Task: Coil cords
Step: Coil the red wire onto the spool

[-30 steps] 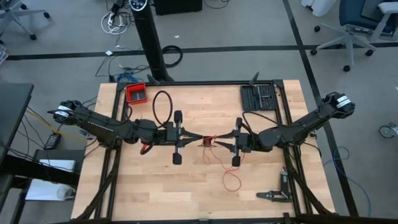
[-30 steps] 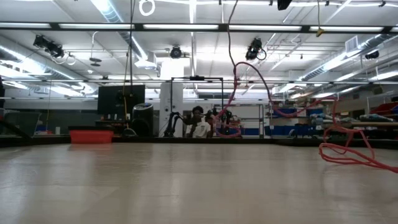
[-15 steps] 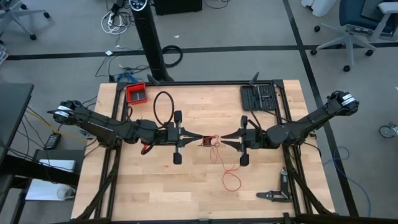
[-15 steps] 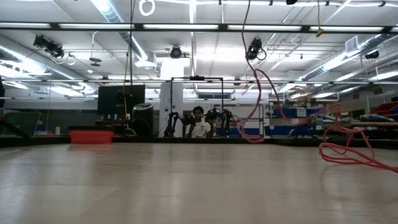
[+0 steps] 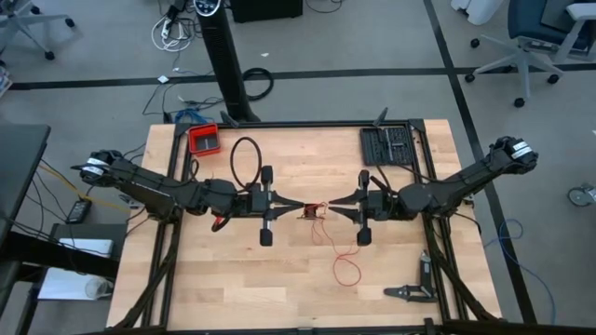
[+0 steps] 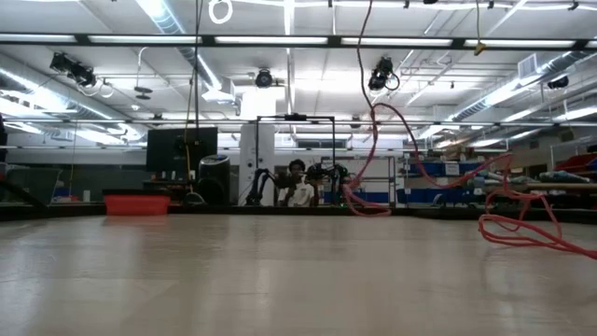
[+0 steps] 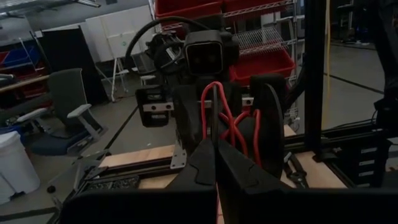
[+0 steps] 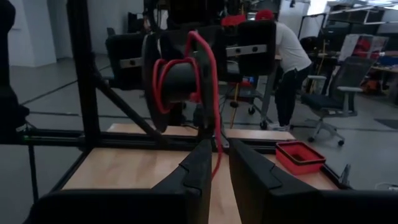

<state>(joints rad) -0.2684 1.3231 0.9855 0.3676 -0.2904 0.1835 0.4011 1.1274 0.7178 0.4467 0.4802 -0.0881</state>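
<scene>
The cords show as one thin red cord. Part of it is a small bundle (image 5: 308, 213) of turns wound between two dark round cheeks (image 7: 230, 121), held above mid-table at the tip of my shut left gripper (image 5: 298, 210). My right gripper (image 5: 330, 207) faces it from the right, its fingers a narrow gap apart. The cord (image 8: 217, 144) runs down through that gap. The rest hangs to slack loops (image 5: 347, 270) lying on the table. My left gripper comes level from the table's left and holds the wound bundle (image 7: 219, 127) at its shut fingertips, clear of the table. The fingertips hide which part they pinch. My right gripper has the cord (image 8: 217, 163) between its fingers, but I cannot tell whether the pads touch it.
A red tray (image 5: 204, 140) lies far left. A black tool case (image 5: 388, 145) sits far right, and a black clamp (image 5: 410, 291) near right. More red cord loops (image 6: 522, 229) lie at the right in the low view. A person (image 8: 289, 62) stands beyond the table.
My right gripper has drawn back a little toward the table's right edge and risen slightly. The hanging stretch of cord has swung with it. The bundle and the loops on the table have stayed in place.
</scene>
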